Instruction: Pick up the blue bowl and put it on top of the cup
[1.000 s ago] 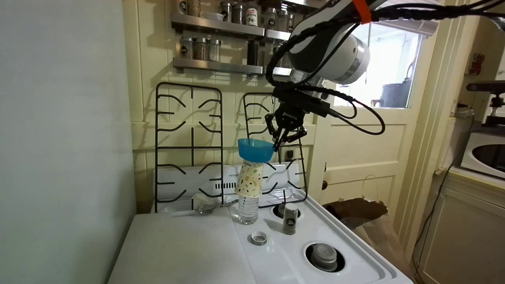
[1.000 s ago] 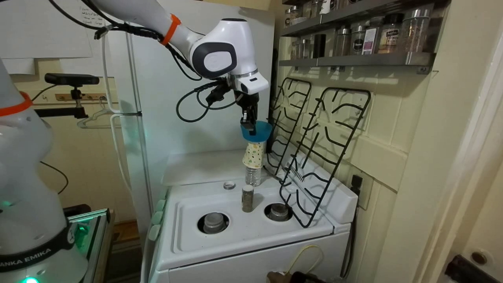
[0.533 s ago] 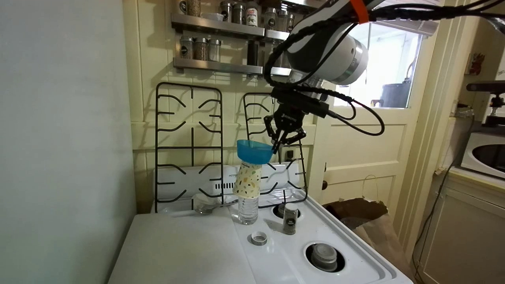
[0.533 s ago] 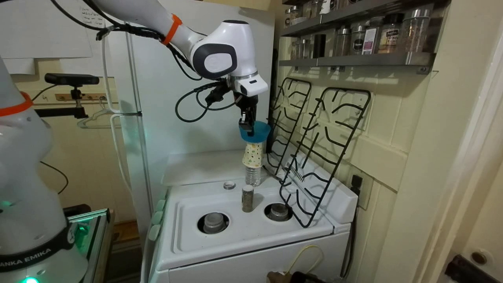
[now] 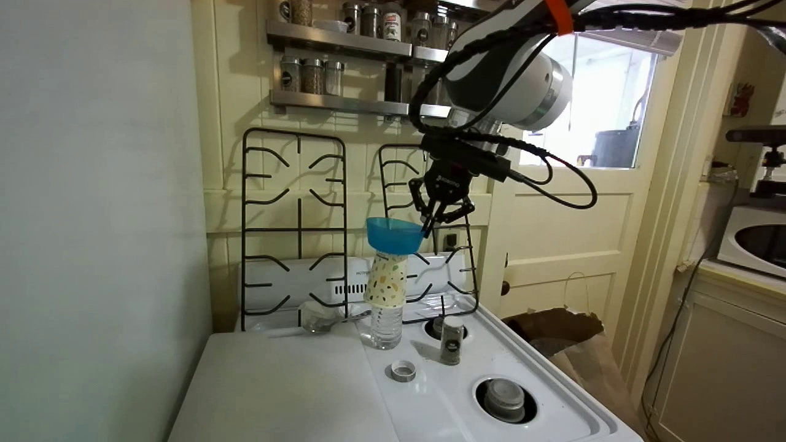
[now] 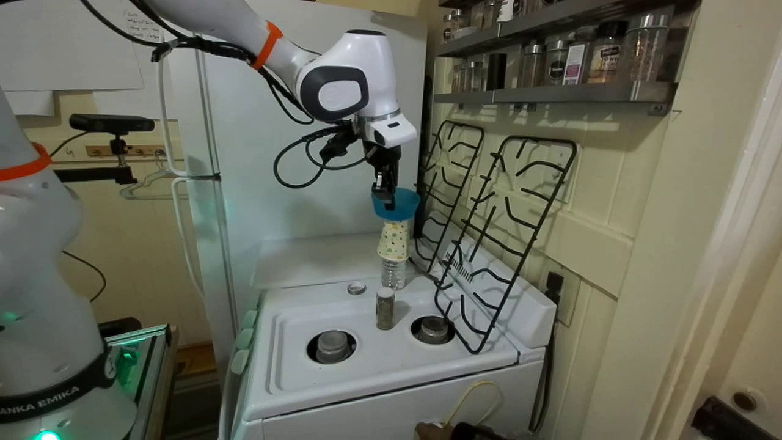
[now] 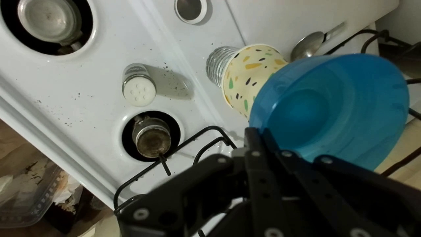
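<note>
At the top of the cup: blue bowl, gripped by its rim

Bowl: shallow, tilted, lower at the gripper; base apparently touching the upturned cup in both exterior views. Cup: speckled, leaning slightly, mouth down over a clear bottle.

By view: the wrist view gives the floor of the bowl and the lid holes of an upright shaker; there the bowl's side hides its join with the cup. In an exterior view, a microwave; in an exterior view, the arm's base.

Arm: reaching from that base over the surface, wrist bent downward. Gripper: pointing down at a slant, fingers closed on the bowl's side.

Edges and room: two burner grates stand propped behind the bowl; the shaker stands near the bottle. A white ring lies flat near the bottle, and from it the surface extends toward the knobs along the front edge. The side edge runs past the burners, with a paper bag beyond it.
</note>
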Action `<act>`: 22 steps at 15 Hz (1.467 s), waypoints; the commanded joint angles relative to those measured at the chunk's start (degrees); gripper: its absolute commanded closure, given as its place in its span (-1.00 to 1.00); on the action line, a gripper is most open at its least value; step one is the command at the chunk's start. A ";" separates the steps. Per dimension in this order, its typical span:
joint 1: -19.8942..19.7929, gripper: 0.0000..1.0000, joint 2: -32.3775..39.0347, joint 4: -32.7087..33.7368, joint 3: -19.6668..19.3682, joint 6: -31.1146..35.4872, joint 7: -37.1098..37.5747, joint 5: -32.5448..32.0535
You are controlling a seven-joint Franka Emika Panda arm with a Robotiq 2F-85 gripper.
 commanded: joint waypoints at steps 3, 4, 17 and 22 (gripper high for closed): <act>0.39 0.98 0.72 0.93 0.23 -2.77 0.90 -1.72; 0.34 0.87 0.70 0.93 0.25 -2.95 1.06 -2.01; 0.57 -1.00 0.17 0.94 0.51 -3.97 1.06 -3.11; 0.90 -0.99 -2.30 0.88 1.17 -2.67 1.20 -4.81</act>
